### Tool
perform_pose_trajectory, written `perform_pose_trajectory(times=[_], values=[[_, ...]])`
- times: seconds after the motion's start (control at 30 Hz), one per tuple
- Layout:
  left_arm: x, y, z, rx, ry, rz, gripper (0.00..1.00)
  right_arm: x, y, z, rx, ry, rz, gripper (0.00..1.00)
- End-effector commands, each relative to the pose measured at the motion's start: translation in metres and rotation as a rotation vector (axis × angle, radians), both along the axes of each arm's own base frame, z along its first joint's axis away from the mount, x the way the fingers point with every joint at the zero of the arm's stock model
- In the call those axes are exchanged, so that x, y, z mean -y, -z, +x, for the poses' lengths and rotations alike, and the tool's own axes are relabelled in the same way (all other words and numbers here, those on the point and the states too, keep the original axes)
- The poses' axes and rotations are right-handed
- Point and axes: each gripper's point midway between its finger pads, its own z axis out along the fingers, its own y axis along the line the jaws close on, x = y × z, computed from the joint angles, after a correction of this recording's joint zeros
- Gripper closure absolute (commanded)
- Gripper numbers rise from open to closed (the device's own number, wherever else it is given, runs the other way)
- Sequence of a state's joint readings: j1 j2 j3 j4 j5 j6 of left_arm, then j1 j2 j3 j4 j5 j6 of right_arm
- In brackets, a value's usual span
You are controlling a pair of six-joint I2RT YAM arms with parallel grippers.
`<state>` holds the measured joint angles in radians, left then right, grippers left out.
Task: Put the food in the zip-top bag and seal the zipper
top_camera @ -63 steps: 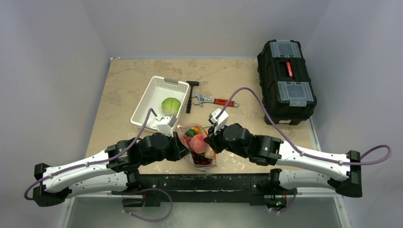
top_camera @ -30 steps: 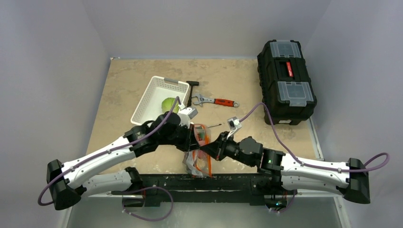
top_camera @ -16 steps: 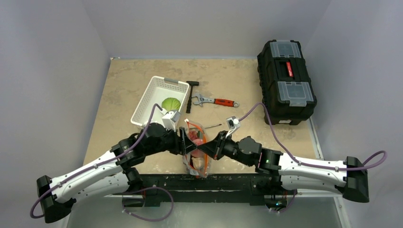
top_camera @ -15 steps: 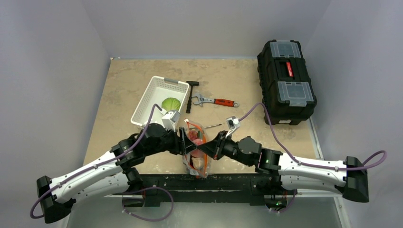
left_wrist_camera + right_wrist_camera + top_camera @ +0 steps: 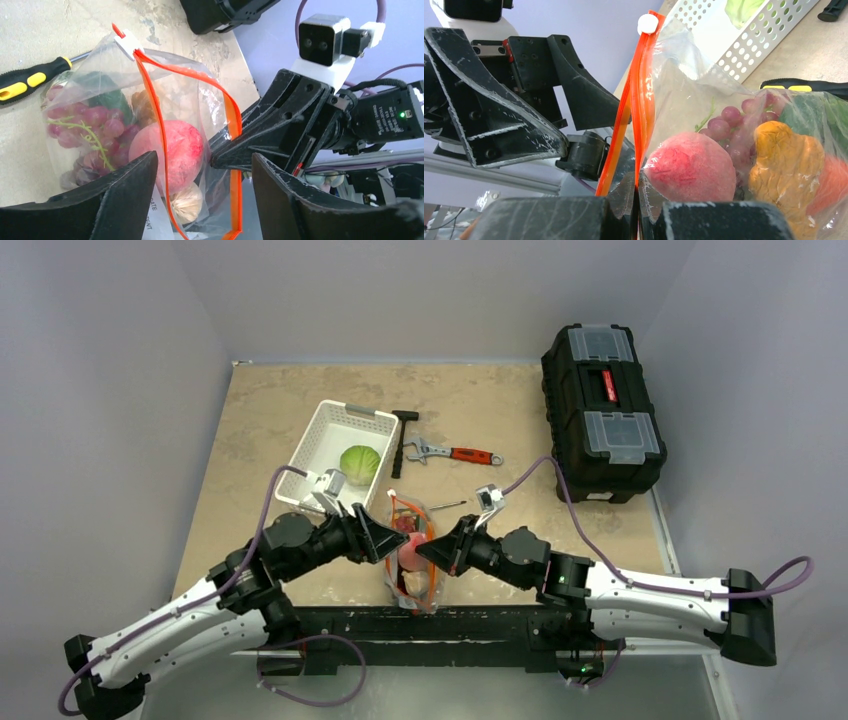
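Plain lilac-grey walls (image 5: 100, 390) box in a tan, mottled table (image 5: 480, 400); over on the left a white basket (image 5: 300, 462) holds the green cabbage (image 5: 360, 462); nearer the arms, the left tool (image 5: 388, 536) hangs with jaws spread, gripping nothing, just beside the zip-top bag (image 5: 412, 558); the bag sits near the table's front edge with the peach (image 5: 172, 150) and grapes (image 5: 95, 125) inside, zipper (image 5: 640, 90) strips parted; the right tool (image 5: 425, 550) is clenched on the bag's orange edge; further back and to the right lie a hammer (image 5: 402, 440) and a red-handled wrench (image 5: 455, 453); a black toolbox (image 5: 603, 410) sits far right.
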<state>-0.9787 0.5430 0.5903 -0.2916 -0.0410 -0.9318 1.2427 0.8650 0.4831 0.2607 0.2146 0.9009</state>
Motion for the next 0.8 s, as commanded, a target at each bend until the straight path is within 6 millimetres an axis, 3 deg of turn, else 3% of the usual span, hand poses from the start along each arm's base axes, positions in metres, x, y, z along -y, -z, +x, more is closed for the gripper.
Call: perform_pose_trajectory(times=[0.0,0.27,0.5,0.63,0.77], values=[[0.004,-0.014,0.011,0.019,-0.050,-0.067,0.28,-0.004,-0.016,0.003,0.027,0.002,0.033,1.00],[0.005,-0.009,0.040,-0.141,-0.232,0.055,0.28,-0.021,-0.018,-0.005,0.074,-0.086,0.013,1.00],[0.016,-0.020,0.044,-0.113,-0.252,0.071,0.29,-0.033,-0.022,-0.014,0.116,-0.160,-0.010,1.00],[0.009,-0.027,0.047,-0.099,-0.302,0.176,0.37,-0.037,-0.028,-0.016,0.129,-0.171,-0.021,1.00],[0.005,-0.019,0.047,-0.116,-0.322,0.295,0.49,-0.040,-0.029,-0.014,0.134,-0.164,-0.039,1.00]])
